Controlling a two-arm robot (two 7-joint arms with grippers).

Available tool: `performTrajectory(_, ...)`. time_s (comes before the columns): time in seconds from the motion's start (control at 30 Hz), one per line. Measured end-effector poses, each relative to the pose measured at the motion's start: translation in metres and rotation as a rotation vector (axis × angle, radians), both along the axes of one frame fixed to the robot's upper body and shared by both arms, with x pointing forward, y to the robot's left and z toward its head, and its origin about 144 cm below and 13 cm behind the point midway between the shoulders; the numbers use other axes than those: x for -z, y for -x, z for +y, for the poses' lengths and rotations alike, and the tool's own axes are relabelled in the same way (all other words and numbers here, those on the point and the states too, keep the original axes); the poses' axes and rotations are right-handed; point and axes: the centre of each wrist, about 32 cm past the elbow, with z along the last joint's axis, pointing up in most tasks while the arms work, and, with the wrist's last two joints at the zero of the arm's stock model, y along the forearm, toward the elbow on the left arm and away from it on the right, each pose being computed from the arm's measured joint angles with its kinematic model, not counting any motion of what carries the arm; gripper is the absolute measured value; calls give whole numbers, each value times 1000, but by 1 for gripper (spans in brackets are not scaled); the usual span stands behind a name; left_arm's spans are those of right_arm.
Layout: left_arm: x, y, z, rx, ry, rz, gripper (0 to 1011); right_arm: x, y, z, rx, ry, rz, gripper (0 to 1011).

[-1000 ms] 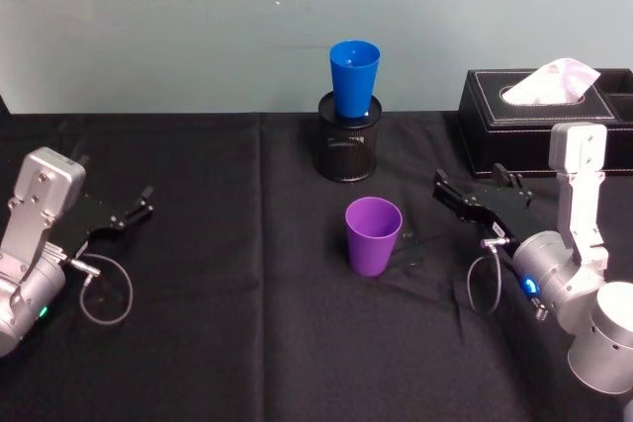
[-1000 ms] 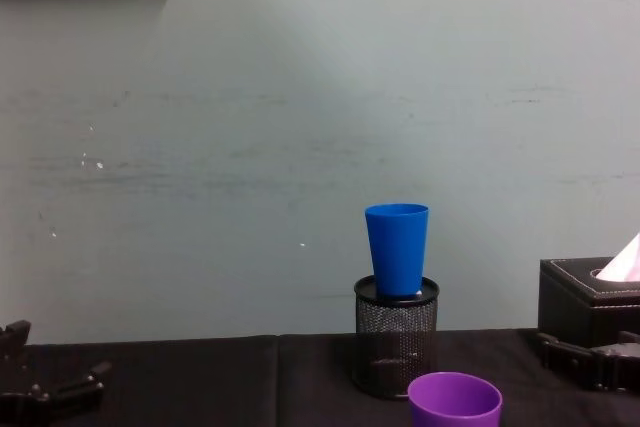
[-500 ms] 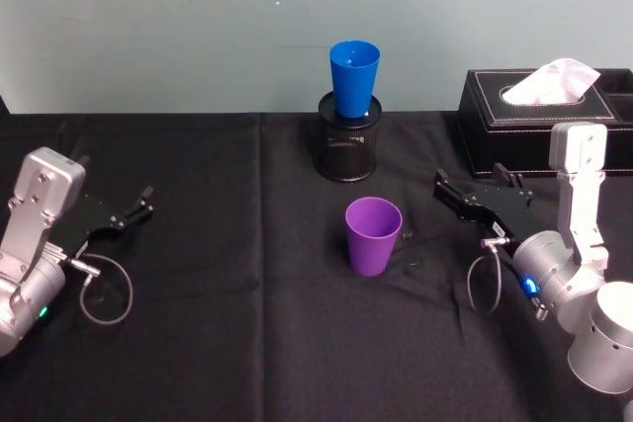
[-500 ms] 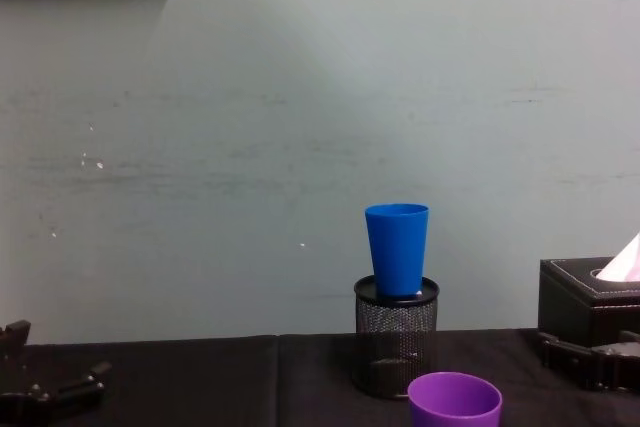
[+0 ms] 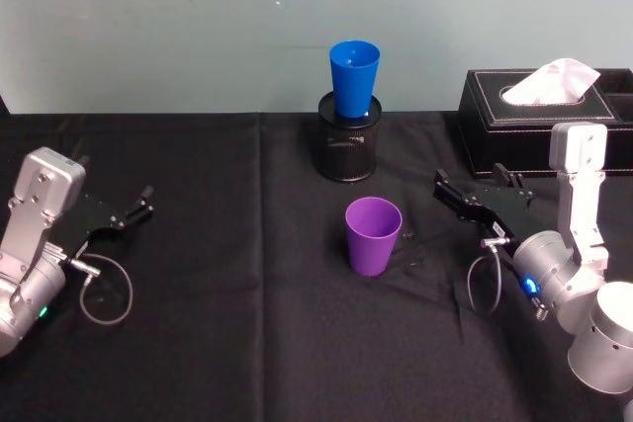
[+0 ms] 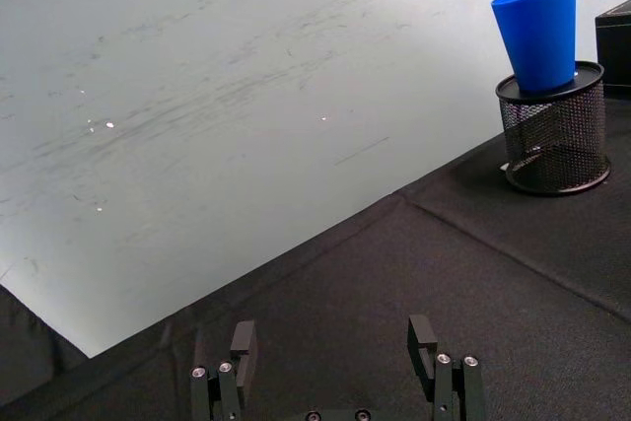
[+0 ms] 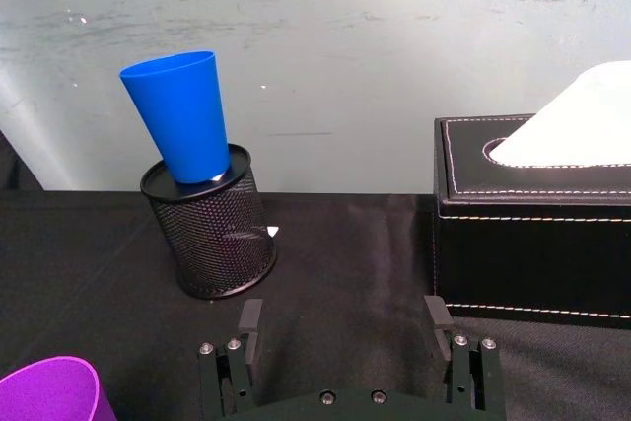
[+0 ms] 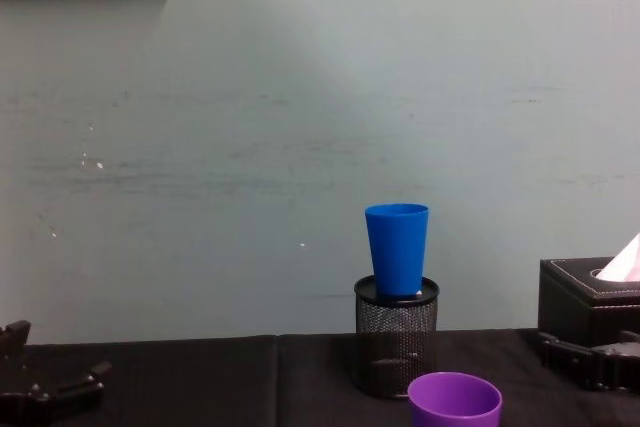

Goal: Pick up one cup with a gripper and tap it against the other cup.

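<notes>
On the black-clothed surface nothing had been moved over the past second: the purple tumbler was left upright beside the open-fingered right gripper, so no grasp was yet begun.

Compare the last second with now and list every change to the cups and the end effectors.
Nothing visibly changed. The purple cup stands on the black cloth, the blue cup sits on the mesh pen holder, and the left end effector and right end effector rest open at either side.
</notes>
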Motion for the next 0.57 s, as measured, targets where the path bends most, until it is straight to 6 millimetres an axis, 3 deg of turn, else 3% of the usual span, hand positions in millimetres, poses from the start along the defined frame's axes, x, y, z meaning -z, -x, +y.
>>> performTrajectory(0.57, 0, 0, 0, 0, 0, 0, 1000, 0, 0, 0, 0, 0, 0, 1004)
